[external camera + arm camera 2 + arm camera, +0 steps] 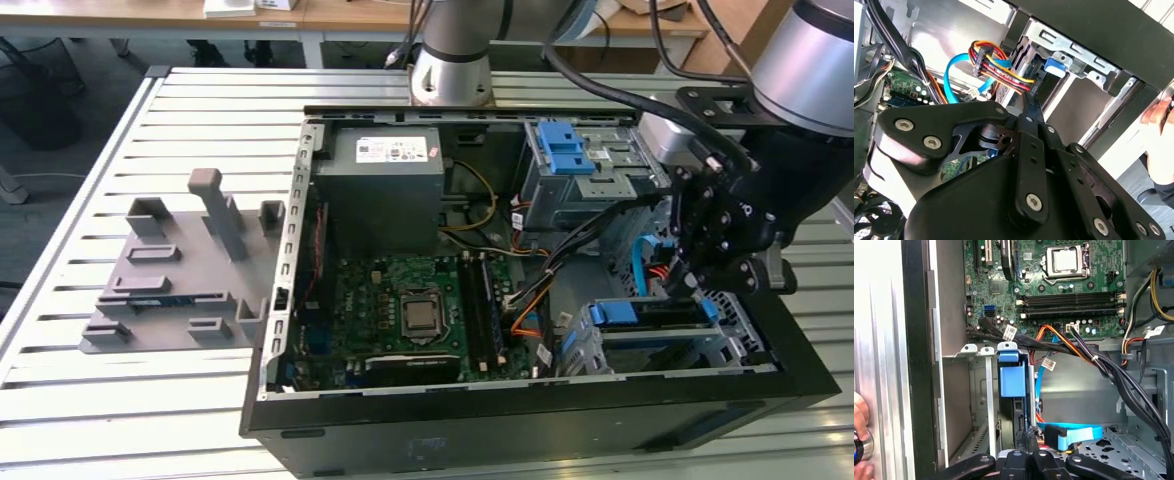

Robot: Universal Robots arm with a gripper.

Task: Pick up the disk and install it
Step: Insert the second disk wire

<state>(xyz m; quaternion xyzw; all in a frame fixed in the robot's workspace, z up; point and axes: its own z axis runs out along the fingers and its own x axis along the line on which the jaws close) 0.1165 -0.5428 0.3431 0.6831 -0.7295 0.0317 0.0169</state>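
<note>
The disk sits on edge inside the lower drive cage at the front right corner of the open computer case. Its blue plastic frame shows between the cage rails, with the dark disk body running back toward me. My gripper hangs over that cage, shut, with its fingertips close together at the near end of the disk. In the second wrist view the gripper points at the cage beside a bundle of coloured wires.
Black and blue cables cross the bay next to the cage. The motherboard, power supply and an upper cage with a blue latch fill the case. A grey fixture lies on the exterior view's left. A person's hand is beside the case.
</note>
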